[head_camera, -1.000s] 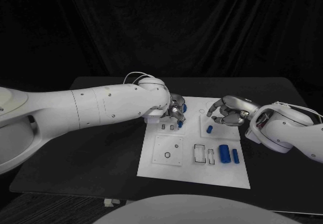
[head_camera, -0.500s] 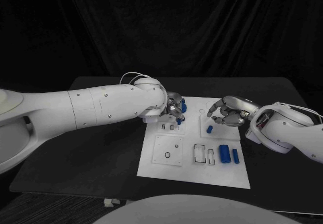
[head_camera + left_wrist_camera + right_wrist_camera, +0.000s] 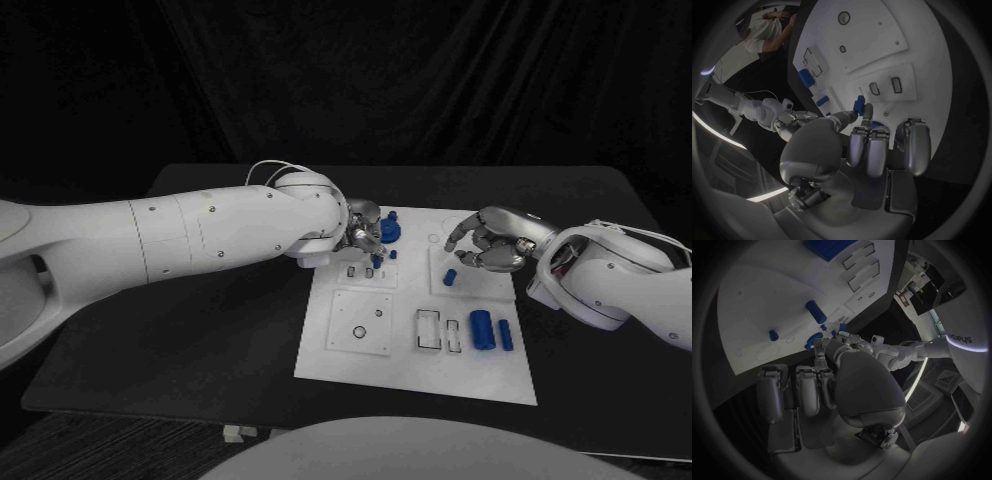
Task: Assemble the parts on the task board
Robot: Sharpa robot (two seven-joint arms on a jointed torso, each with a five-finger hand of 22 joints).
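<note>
Left hand [image 3: 364,228], silver and many-fingered, hovers over the far-left corner of the flat white task board [image 3: 361,370] and pinches a small blue plastic peg [image 3: 379,259] between thumb and one fingertip, the other fingers curled loosely beside it; in the left wrist view the same small blue peg [image 3: 859,104] sits at the fingertips with its long axis pointing down toward the board, roughly upright. Just below and to the near side of it lie two small rectangular slots [image 3: 884,86] in a raised white panel, and the coming move seems to turn on this: the peg hangs just far of those slots, so it wants a short travel toward the near edge and straight down. A second blue piece [image 3: 389,228] stands by the hand's far side; whether the fingers touch it is hard to tell. Right hand [image 3: 488,243] waits over the board's far-right panel, fingers curled in and apparently holding nothing, well apart from the slots, with a short blue cylinder [image 3: 449,278] lying just near of it. Two larger blue cylinders [image 3: 492,331] lie side by side at the board's near right, their long axes running near to far.
</note>
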